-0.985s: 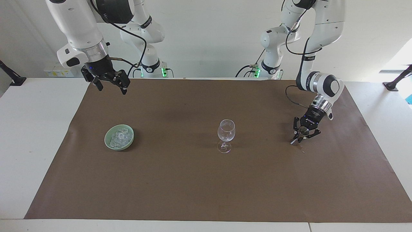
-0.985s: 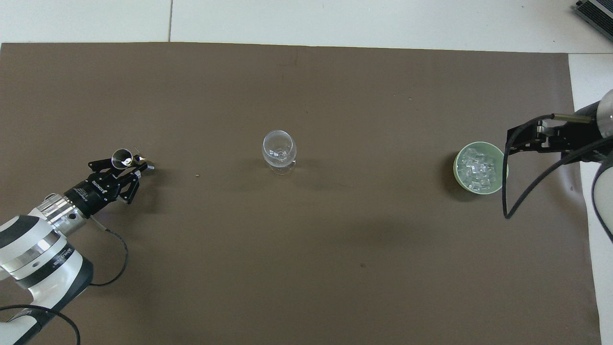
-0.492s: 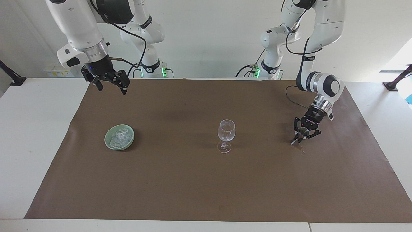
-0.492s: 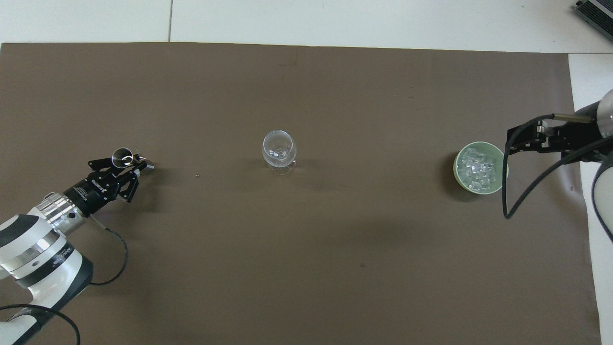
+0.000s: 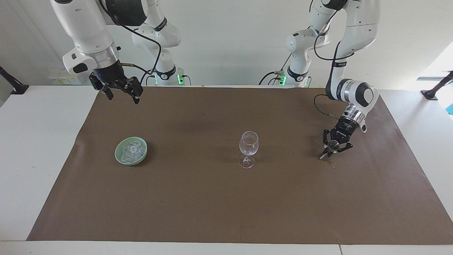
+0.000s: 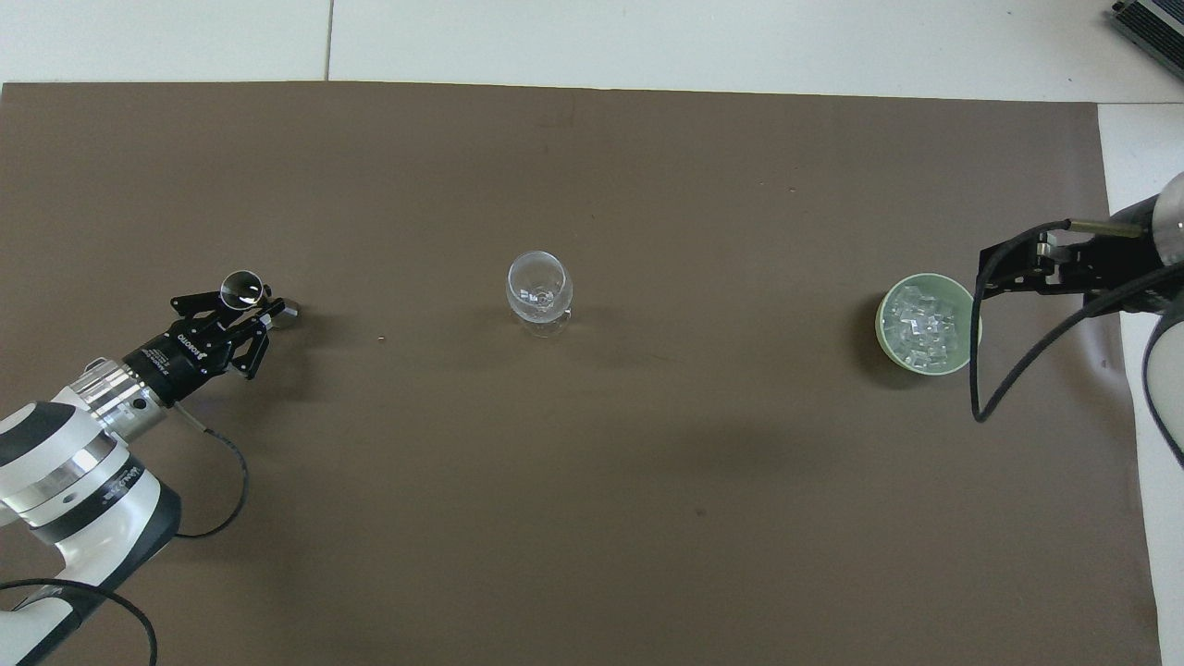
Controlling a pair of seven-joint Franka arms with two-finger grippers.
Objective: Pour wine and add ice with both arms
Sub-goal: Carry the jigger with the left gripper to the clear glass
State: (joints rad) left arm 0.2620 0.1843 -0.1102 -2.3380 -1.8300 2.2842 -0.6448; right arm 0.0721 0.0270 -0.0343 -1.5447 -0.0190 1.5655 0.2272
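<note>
An upright clear wine glass (image 5: 248, 145) (image 6: 538, 287) stands mid-mat. My left gripper (image 5: 327, 152) (image 6: 268, 313) hangs low over the mat toward the left arm's end, shut on a small steel jigger. Whether wine is in that jigger I cannot tell. Ice (image 5: 131, 149) (image 6: 925, 326) in small clear cubes fills a pale green bowl (image 5: 116, 153) (image 6: 881, 324) toward the right arm's end. My right gripper (image 5: 120, 90) (image 6: 1017, 268) is raised and open with nothing in it, over the mat's right side, beside the bowl.
A brown mat (image 5: 226, 205) (image 6: 592, 518) covers most of the white table (image 5: 35, 141). A tiny speck (image 6: 381, 339) lies on the mat between the jigger and the wine glass. My two arms' green-lit bases (image 5: 166, 76) stand at the table's robot end.
The left gripper with the jigger has shifted very slightly. The right arm, glass and bowl have not moved.
</note>
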